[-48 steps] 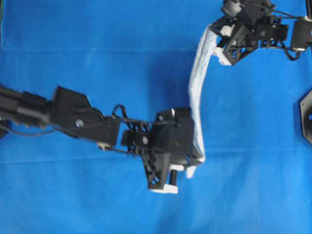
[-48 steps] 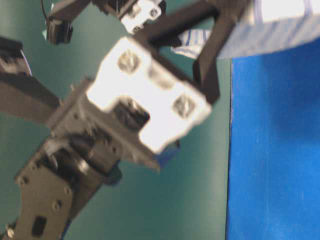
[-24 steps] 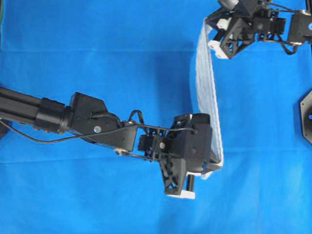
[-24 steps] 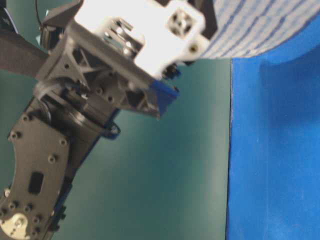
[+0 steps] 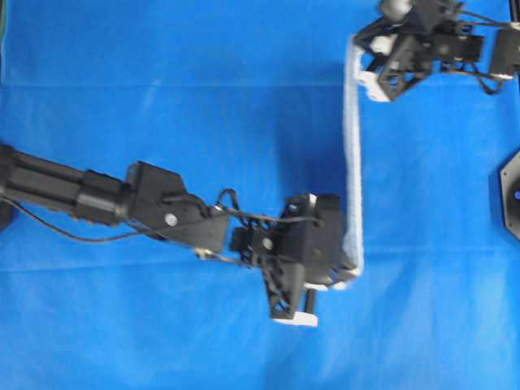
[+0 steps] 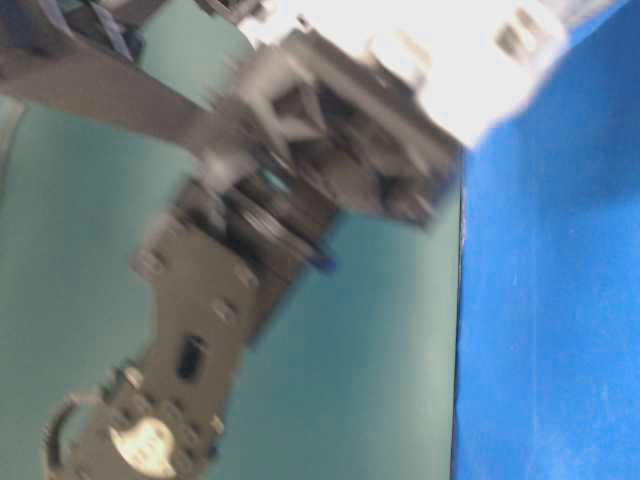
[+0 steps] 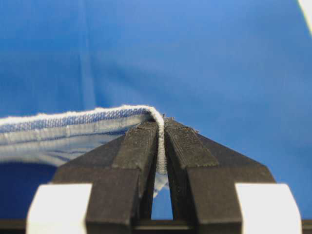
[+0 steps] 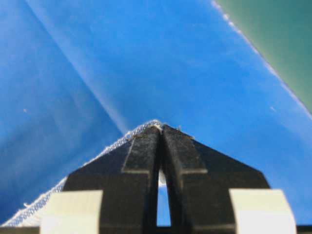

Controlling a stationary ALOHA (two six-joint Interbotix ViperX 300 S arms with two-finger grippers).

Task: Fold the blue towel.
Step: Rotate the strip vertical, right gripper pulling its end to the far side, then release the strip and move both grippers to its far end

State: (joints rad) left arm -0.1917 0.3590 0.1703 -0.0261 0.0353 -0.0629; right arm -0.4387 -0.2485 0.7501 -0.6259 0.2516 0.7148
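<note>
The blue towel (image 5: 354, 162), white with thin blue stripes, hangs off the table as a narrow, straight band stretched between my two grippers, seen edge-on from above. My left gripper (image 5: 345, 273) is shut on its near corner; in the left wrist view the hemmed edge (image 7: 73, 122) runs off to the left from the pinched fingertips (image 7: 161, 129). My right gripper (image 5: 361, 58) is shut on the far corner. In the right wrist view the stitched edge (image 8: 97, 158) trails down-left from the closed tips (image 8: 161, 130).
A plain blue covering (image 5: 162, 97) spreads over the whole table. A black mount (image 5: 512, 191) sits at the right edge. In the table-level view a blurred arm (image 6: 230, 280) fills the left, in front of a green background (image 6: 380, 380).
The towel has gone from a slanted, sagging band to a straight, taut one. My left gripper moved right, then back a little; the right gripper shifted slightly. Both grips held.
</note>
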